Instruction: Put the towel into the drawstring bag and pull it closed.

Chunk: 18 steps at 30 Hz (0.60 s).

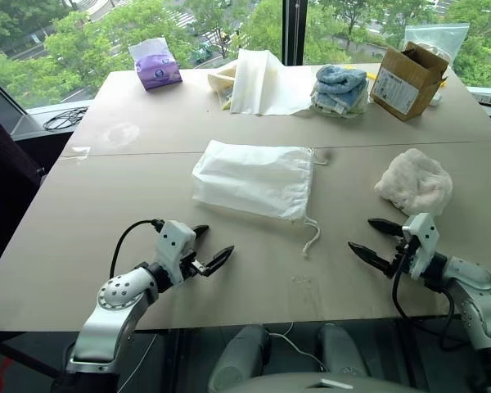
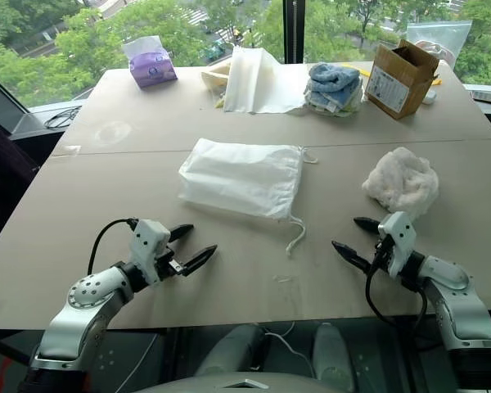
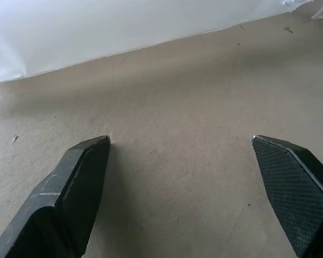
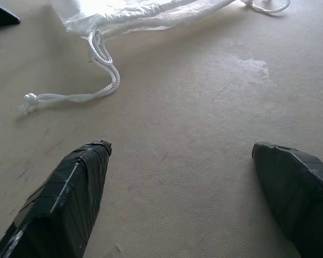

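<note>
The white drawstring bag [image 1: 254, 178] lies flat in the middle of the tan table [image 1: 106, 188], its gathered mouth toward the right. Its white knotted cords [image 4: 70, 97] trail off that edge onto the table. The fluffy off-white towel [image 1: 415, 182] sits as a lump to the bag's right. My left gripper [image 1: 210, 245] hovers open over bare table, nearer than the bag's left end. My right gripper [image 1: 376, 239] is open too, just in front of the towel and apart from it. Nothing is between either pair of fingers.
Along the far edge stand a purple tissue pack [image 1: 155, 65], a larger cream-white cloth [image 1: 258, 82], a stack of blue and grey towels [image 1: 340, 88] and an open cardboard box [image 1: 407, 80]. A seam runs across the table behind the bag.
</note>
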{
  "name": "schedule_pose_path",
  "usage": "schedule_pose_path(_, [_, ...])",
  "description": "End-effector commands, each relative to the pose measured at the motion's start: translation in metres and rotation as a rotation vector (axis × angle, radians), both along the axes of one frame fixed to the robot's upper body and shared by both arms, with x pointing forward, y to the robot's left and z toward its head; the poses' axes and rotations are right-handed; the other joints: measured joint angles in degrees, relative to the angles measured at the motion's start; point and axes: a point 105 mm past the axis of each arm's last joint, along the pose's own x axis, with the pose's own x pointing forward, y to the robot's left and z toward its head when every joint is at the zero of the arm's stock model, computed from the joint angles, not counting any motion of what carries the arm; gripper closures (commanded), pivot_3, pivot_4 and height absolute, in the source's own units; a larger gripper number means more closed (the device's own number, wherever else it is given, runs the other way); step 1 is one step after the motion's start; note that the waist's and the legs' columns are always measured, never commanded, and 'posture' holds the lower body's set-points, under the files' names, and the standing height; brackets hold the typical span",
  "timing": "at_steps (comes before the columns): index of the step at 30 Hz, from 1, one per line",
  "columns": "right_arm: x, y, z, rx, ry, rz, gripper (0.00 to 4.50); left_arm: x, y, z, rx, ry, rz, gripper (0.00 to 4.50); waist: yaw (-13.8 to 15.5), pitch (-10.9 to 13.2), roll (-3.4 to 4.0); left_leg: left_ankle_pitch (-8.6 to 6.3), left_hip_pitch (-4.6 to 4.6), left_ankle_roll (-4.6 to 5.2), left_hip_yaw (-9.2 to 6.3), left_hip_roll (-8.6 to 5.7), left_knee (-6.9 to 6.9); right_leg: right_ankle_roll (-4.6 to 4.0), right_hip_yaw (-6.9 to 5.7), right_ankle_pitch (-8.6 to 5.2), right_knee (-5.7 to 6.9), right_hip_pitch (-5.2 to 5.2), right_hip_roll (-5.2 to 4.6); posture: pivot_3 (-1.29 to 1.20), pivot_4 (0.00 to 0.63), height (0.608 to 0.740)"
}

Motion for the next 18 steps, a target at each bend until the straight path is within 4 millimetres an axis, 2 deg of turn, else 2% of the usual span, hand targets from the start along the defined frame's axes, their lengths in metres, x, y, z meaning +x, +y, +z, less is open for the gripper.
schedule_pose_path(1, [0.0011,-0.0042,0.0145,0.008,-0.05,-0.008,0.01,-0.0055,-0.0038,-0.0059,0.001,0.032,-0.024,0.13,0.0,0.0,0.0,0.0,0.0,0.0,0.0,0.0,0.0,0.0,0.0,0.0,0.0,0.0,0.0,0.0,0.15,0.74])
schedule_pose_path(18, [0.0007,-0.0006,0.0158,0.02,-0.062,-0.007,0.01,-0.0023,-0.0077,-0.0065,-0.019,0.031,-0.037,0.13,0.11,0.0,0.0,0.0,-0.01,-0.01,0.0,0.0,0.0,0.0,-0.01,0.0,0.0,0.0,0.0,0.0,0.15,0.74])
